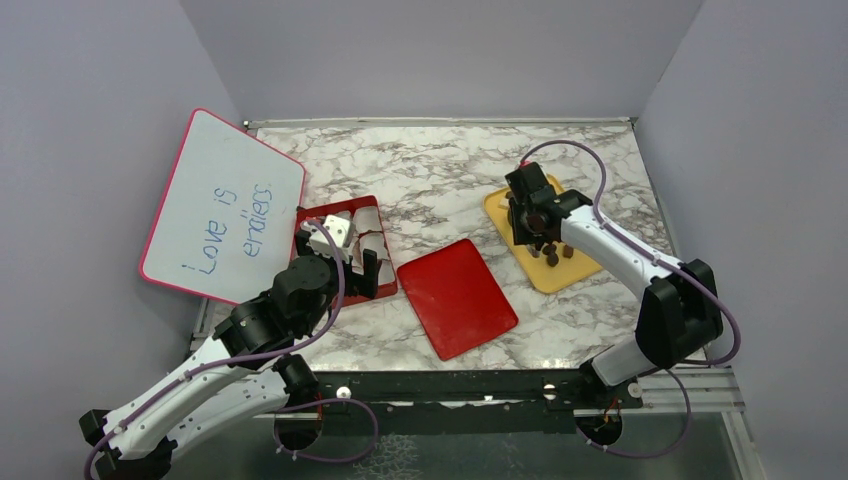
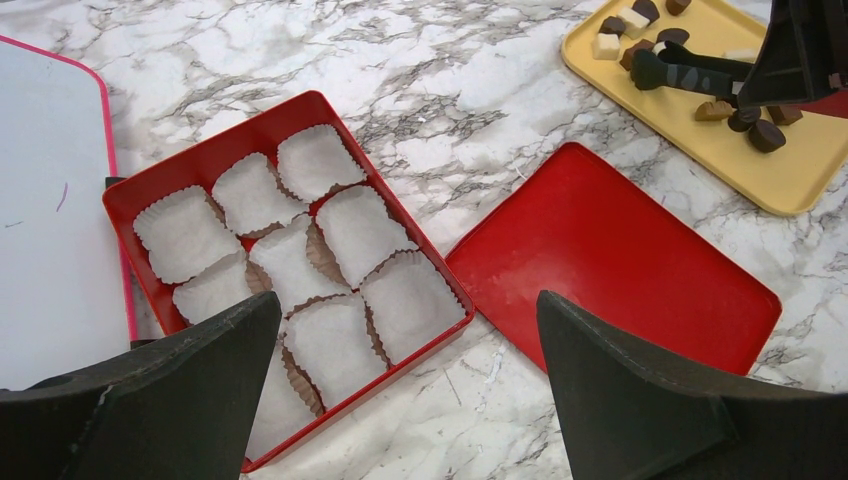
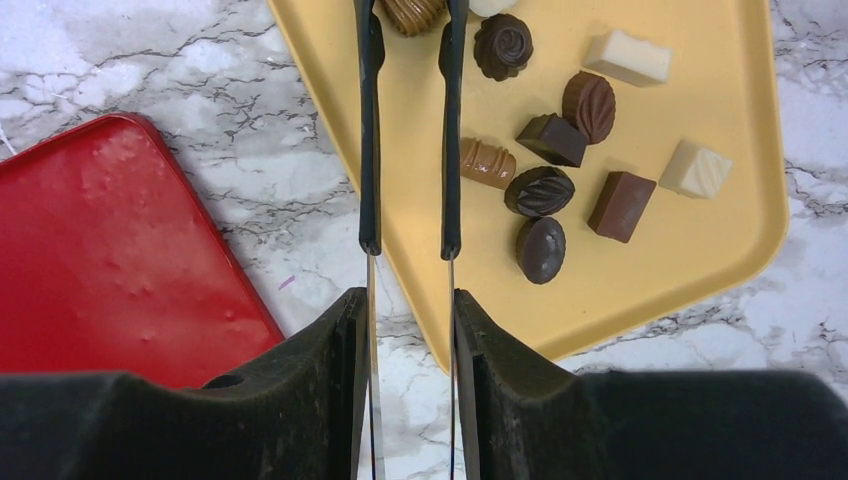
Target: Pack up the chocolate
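The chocolate all sits on the yellow tray at my right: dark ovals, a round swirl, brown blocks and several white pieces, clustered close but mostly apart from one another. A tan ribbed piece lies at the top edge of the right wrist view, between the tips of the black tongs. It looks pinched there, but the frame cuts it off and I can't be sure the tips are touching it.

My right pincer is clenched on the tongs, one finger against each arm, and the arms run nearly parallel out over the tray.

Just beside the tray's near-left edge, flat on the marble worktop, is the red lid. Left of that is the red box, lined with white paper cups; I see no chocolate in any of them.

My left pincer hangs over the near end of the box, released, fingers spread wide with nothing between them.

A pink-rimmed whiteboard with handwriting leans at the far left, its edge just beside the box.
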### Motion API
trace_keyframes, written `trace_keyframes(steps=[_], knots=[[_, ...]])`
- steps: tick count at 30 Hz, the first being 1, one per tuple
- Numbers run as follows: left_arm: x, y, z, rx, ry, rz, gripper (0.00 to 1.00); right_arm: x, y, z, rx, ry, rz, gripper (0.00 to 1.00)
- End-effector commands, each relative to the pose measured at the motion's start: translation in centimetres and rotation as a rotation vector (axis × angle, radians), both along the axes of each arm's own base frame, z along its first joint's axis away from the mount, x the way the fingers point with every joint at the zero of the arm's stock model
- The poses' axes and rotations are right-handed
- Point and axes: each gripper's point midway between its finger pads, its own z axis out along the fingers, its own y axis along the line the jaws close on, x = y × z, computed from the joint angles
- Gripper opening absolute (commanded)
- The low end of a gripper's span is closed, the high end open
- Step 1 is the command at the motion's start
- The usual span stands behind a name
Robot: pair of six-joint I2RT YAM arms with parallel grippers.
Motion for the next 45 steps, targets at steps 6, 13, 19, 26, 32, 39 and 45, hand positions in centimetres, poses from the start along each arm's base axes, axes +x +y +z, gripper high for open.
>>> trace_keyframes(steps=[6,13,19,26,32,39,45], knots=[[-0.2,0.2,0.4,-0.012,-0.019,-0.007,0.99,1.2,-0.1,0.3,-0.019,-0.026,-0.006,0.35],[-0.2,0.3,0.6,-0.017,-0.023,-0.003,0.99,0.6,-0.5,1.1,-0.018,-0.027,-0.018,0.30],[-0.2,0.3,0.4,-0.009,-0.021,-0.002,0.99,-0.6,-0.7,1.5,-0.002,-0.021,-0.008,0.28],[0.0,0.6,0.4,0.004,-0.024,0.018,0.99,-1.6,0.0,3.2,0.065,-0.044,0.043,0.26],[0.1,1.3,0.9,-0.006,-0.040,0.052,0.99,-2.5,1.5,4.8,0.145,-0.063,0.113,0.26],[0.1,2.8,2.1,-0.044,-0.082,0.110,0.99,-4.0,4.3,6.5,0.270,-0.071,0.209,0.25],[-0.1,3.7,2.9,-0.074,-0.109,0.144,0.99,-6.8,7.9,8.8,0.407,-0.108,0.361,0.25]])
